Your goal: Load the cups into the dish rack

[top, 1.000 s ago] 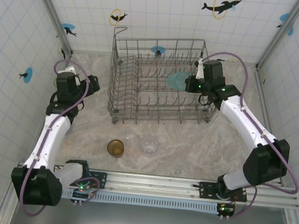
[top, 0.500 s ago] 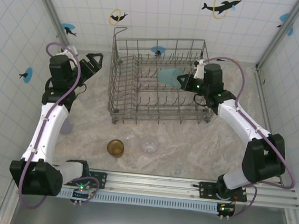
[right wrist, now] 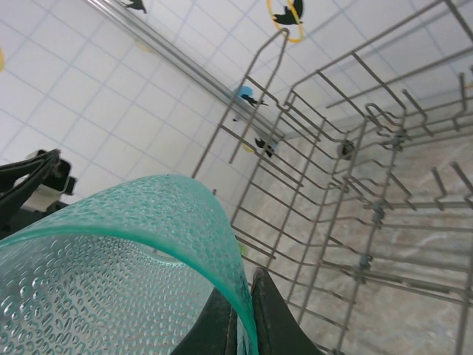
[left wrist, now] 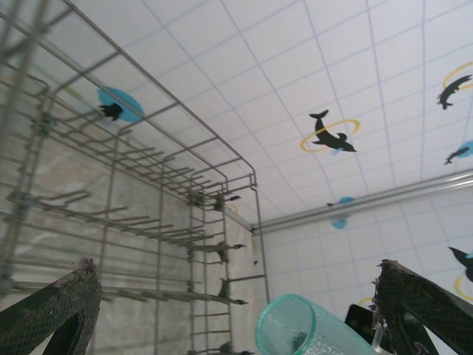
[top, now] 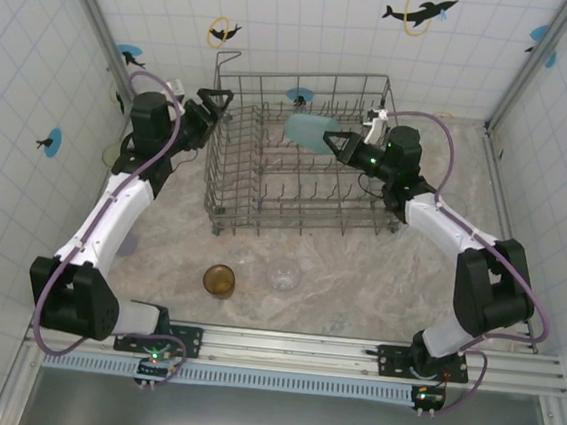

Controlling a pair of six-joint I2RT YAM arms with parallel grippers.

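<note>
The grey wire dish rack (top: 230, 167) stands at the back middle of the table. My right gripper (top: 333, 140) is shut on the rim wall of a teal cup (top: 306, 131) and holds it tilted above the rack's back half. In the right wrist view the fingers (right wrist: 275, 318) pinch the cup (right wrist: 111, 266) over the rack's tines (right wrist: 347, 207). My left gripper (top: 216, 106) stands open by the rack's back left corner, nothing between its jaws. In its wrist view the teal cup (left wrist: 310, 329) hangs beyond the open gripper (left wrist: 235, 270). An amber cup (top: 219, 280) and a clear cup (top: 284, 273) stand in front of the rack.
A faint lavender cup (top: 128, 246) sits on the table beside the left arm. Tiled walls close in the back and both sides. The arms' base rail (top: 300, 350) runs along the near edge. A tall wire loop (top: 221, 61) rises at the rack's back left corner.
The left arm has swung from the table's left side up to the rack's back left corner, staying open. The right gripper has carried the teal cup leftward over the rack.
</note>
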